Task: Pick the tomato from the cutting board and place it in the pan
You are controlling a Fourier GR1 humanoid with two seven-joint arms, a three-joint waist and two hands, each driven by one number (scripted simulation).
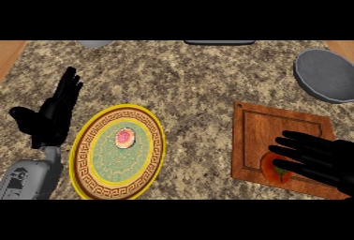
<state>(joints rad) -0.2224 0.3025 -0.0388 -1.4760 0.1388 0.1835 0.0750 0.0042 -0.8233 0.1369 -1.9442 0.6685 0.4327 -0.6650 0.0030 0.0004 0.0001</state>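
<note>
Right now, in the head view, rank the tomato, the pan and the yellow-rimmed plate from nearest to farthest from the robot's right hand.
1. Tomato: on the cutting board, partly under the right hand.
2. Pan: beyond the hand, at the counter's far right.
3. Plate: across the counter to the left, beside the left hand.

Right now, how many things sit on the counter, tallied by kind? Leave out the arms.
Tomato: 1, on the board, partly under the right robot hand
Cutting board: 1
Pan: 1
Plate: 1, with a small pink item on it: 1
Cut-off things at the far edge: 2, a grey one and a dark one
Total: 7
</note>
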